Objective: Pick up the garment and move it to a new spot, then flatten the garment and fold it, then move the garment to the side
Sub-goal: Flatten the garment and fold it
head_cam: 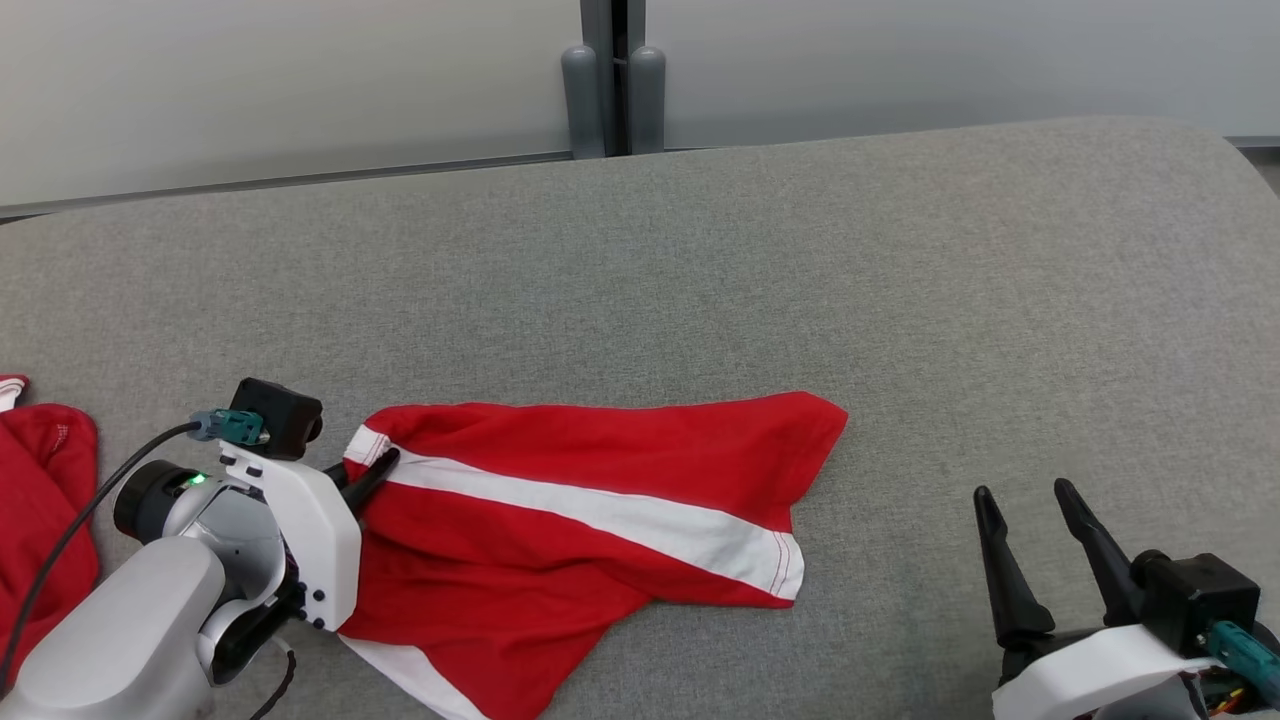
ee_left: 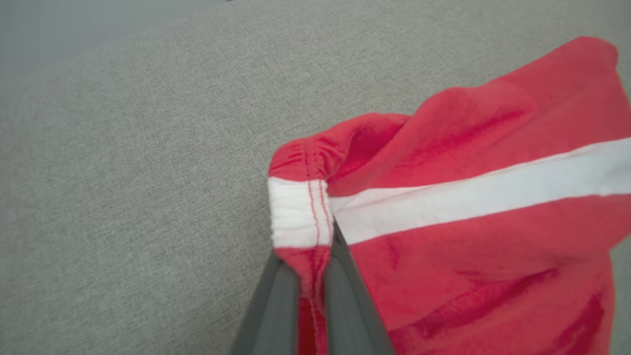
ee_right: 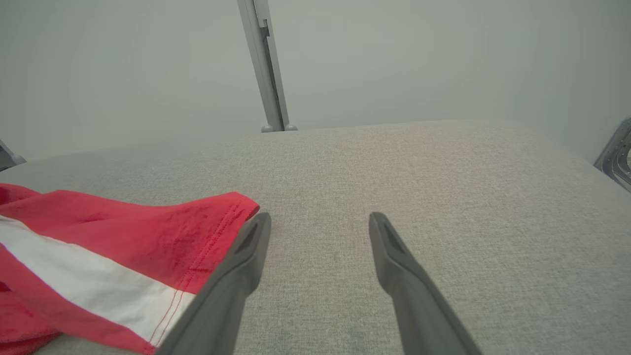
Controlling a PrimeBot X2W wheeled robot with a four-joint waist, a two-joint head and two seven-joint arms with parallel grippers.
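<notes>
A red garment with a white stripe [head_cam: 600,500] lies rumpled on the grey padded table [head_cam: 700,260], left of centre. My left gripper [head_cam: 385,462] is shut on its waistband corner at the garment's left end; in the left wrist view both dark fingers [ee_left: 340,301] pinch the red and white hem of the garment [ee_left: 468,207]. My right gripper [head_cam: 1025,495] stands open at the lower right, apart from the cloth. In the right wrist view the garment's leg end [ee_right: 123,246] lies just left of the open right gripper [ee_right: 319,222].
Another red cloth [head_cam: 40,490] lies at the table's left edge. A grey post [head_cam: 612,80] and pale wall panels stand behind the table. Bare grey surface stretches across the far and right parts of the table.
</notes>
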